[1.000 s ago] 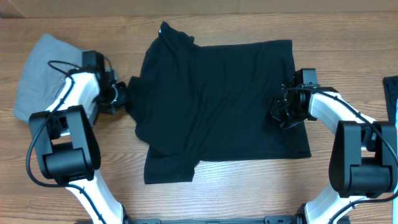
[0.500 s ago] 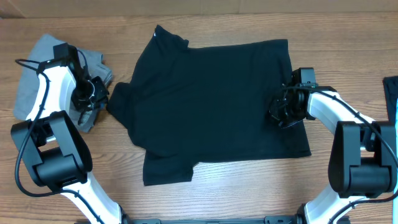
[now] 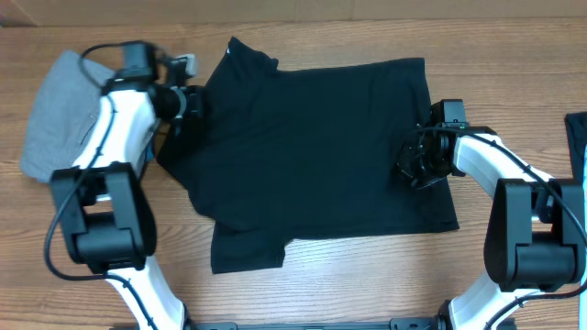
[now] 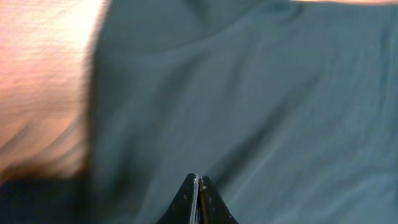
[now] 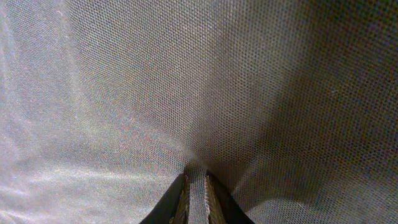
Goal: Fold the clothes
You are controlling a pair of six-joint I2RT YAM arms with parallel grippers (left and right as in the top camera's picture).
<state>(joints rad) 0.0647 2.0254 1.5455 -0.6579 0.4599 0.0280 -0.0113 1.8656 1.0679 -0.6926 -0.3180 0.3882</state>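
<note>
The clothes point(image 3: 312, 147), a black shirt, lie spread across the middle of the table with a sleeve at the back left and another sticking out at the front left. My left gripper point(image 3: 195, 101) hovers at the shirt's back left shoulder. In the left wrist view its tips point(image 4: 199, 179) are pressed together over the dark cloth point(image 4: 261, 93), with nothing between them. My right gripper point(image 3: 410, 167) sits on the shirt's right edge. Seen from the right wrist, it point(image 5: 197, 171) is shut on a pinched ridge of the mesh fabric point(image 5: 155, 74).
Light grey folded trousers point(image 3: 55, 110) lie at the far left, under the left arm. A blue item point(image 3: 576, 137) pokes in at the right edge. Bare wooden table point(image 4: 43, 74) shows left of the shirt.
The left gripper pulled the shirt's collar end outward, let go of it, then swung back to the shirt's back left shoulder. The right gripper stayed put.
</note>
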